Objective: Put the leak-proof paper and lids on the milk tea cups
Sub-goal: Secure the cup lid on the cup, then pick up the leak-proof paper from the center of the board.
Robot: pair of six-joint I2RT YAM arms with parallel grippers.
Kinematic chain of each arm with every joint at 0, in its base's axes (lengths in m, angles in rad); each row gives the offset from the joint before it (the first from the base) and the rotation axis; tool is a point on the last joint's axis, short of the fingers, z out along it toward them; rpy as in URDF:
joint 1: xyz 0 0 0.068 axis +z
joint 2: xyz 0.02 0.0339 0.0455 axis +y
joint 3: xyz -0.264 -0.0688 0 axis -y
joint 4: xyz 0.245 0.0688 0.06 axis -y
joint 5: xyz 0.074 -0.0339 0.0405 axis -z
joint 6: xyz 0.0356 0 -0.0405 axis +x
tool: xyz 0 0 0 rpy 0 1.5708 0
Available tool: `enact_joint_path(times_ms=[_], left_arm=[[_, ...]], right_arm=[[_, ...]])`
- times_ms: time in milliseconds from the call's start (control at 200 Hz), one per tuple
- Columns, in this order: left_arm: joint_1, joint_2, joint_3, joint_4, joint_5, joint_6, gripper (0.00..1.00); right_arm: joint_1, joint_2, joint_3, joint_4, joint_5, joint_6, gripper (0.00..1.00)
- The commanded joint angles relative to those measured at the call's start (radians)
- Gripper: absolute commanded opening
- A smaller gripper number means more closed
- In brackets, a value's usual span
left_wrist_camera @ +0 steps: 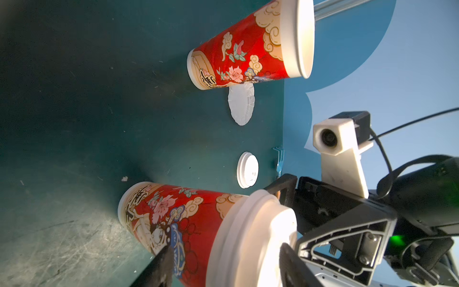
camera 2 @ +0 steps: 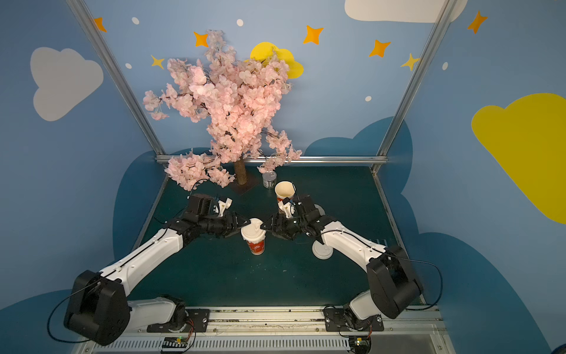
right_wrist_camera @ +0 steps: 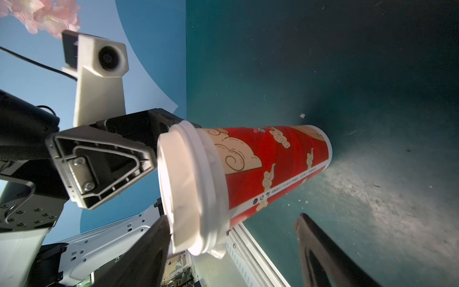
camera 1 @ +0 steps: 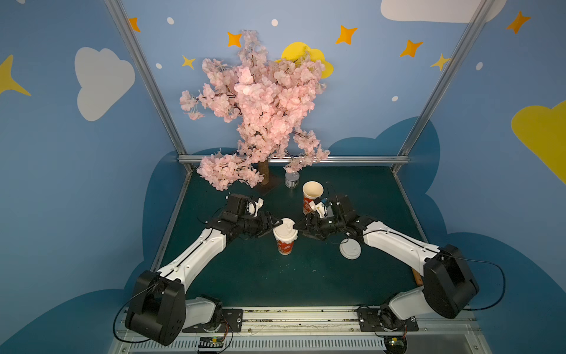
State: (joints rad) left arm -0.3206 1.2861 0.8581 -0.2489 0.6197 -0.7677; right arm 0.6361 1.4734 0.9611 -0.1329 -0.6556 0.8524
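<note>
At mid-table the near milk tea cup (camera 1: pixel 284 245) stands upright under a white domed lid (camera 1: pixel 285 230), with a pleated paper edge (right_wrist_camera: pixel 219 251) peeking out beneath it (clearest from the right wrist). The left gripper (camera 1: pixel 277 223) and right gripper (camera 1: pixel 298 226) flank that lid, jaws parted wide, clamping nothing. The far cup (camera 1: pixel 311 196) stands uncovered; a second leak-proof paper (left_wrist_camera: pixel 241 104) lies flat just beside it, near a spare lid (camera 1: pixel 350 249)

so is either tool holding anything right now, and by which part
Nothing is held. The left tool and right tool both stand open on either side of the white plastic lid on the near red printed paper cup.
</note>
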Motion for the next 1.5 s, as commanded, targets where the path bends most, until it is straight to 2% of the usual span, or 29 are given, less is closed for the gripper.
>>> enact_joint_path(times_ms=[0,205,315,345,561,736,966,1152,1267,1367,1497], left_arm=[[-0.001,-0.028,0.048,-0.042,0.003,0.013,0.73],[-0.002,-0.050,0.109,-0.120,-0.025,0.048,0.84],[-0.003,-0.076,0.167,-0.206,-0.067,0.106,0.91],[-0.002,-0.084,0.181,-0.222,-0.077,0.120,1.00],[-0.004,-0.129,0.228,-0.273,-0.113,0.143,1.00],[-0.028,-0.142,0.249,-0.267,-0.112,0.131,1.00],[-0.065,-0.118,0.270,-0.257,-0.125,0.132,0.97],[-0.077,-0.088,0.318,-0.304,-0.161,0.168,0.96],[-0.081,-0.072,0.344,-0.320,-0.171,0.182,0.97],[-0.082,-0.056,0.361,-0.326,-0.173,0.188,0.97],[-0.083,-0.043,0.379,-0.340,-0.179,0.192,0.97]], right_arm=[[-0.006,-0.011,0.054,-0.048,0.002,-0.024,0.81],[-0.026,-0.051,0.120,-0.153,0.029,-0.073,0.82],[-0.042,-0.105,0.153,-0.279,0.135,-0.152,0.82],[-0.048,-0.122,0.155,-0.307,0.177,-0.154,0.82],[-0.089,-0.262,0.063,-0.347,0.465,-0.245,0.80],[-0.172,-0.335,-0.049,-0.416,0.598,-0.229,0.75],[-0.403,-0.284,-0.182,-0.245,0.481,-0.181,0.62],[-0.527,-0.089,-0.144,-0.164,0.385,-0.133,0.48],[-0.577,0.085,-0.034,-0.193,0.243,-0.226,0.41],[-0.598,0.197,0.010,-0.161,0.216,-0.224,0.38],[-0.612,0.273,0.036,-0.118,0.214,-0.216,0.38]])
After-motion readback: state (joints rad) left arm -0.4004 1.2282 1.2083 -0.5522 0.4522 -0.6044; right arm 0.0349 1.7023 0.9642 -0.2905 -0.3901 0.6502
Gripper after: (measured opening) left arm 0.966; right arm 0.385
